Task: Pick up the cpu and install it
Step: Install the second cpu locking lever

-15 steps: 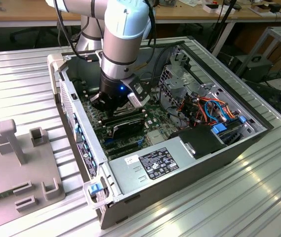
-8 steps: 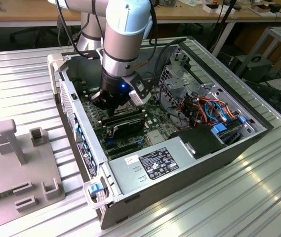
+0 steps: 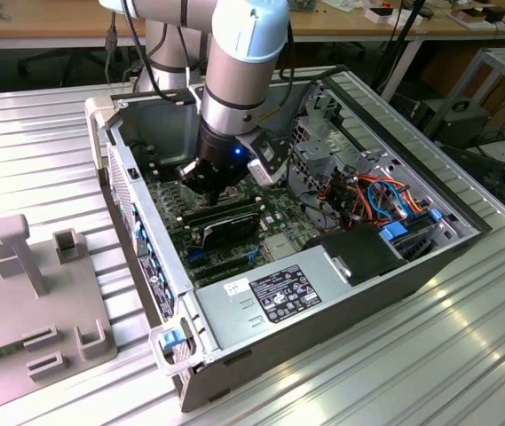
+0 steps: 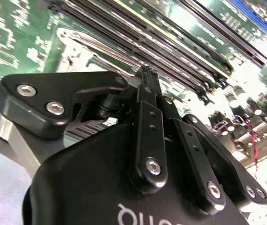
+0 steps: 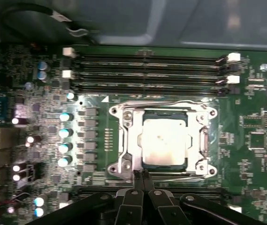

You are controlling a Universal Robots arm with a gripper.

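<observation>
The cpu (image 5: pixel 164 143), a pale silver square, lies flat in its socket on the green motherboard, and the socket's metal frame (image 5: pixel 124 140) sits down around it. My gripper (image 5: pixel 140 174) is shut with nothing between its fingers. Its tips are together at the frame's edge, just beside the cpu. In the second wrist view the gripper (image 4: pixel 145 72) shows the same closed black fingers, poised over a corner of the frame (image 4: pixel 77 51). In the exterior view the gripper (image 3: pixel 208 185) reaches down into the open computer case.
Long memory slots (image 5: pixel 147 70) run along the far side of the socket, and more lie under the fingers. A black card (image 3: pixel 225 226), the power supply (image 3: pixel 296 293) and coloured cables (image 3: pixel 376 195) crowd the case. A grey fixture plate (image 3: pixel 30 293) lies outside on the exterior view's left.
</observation>
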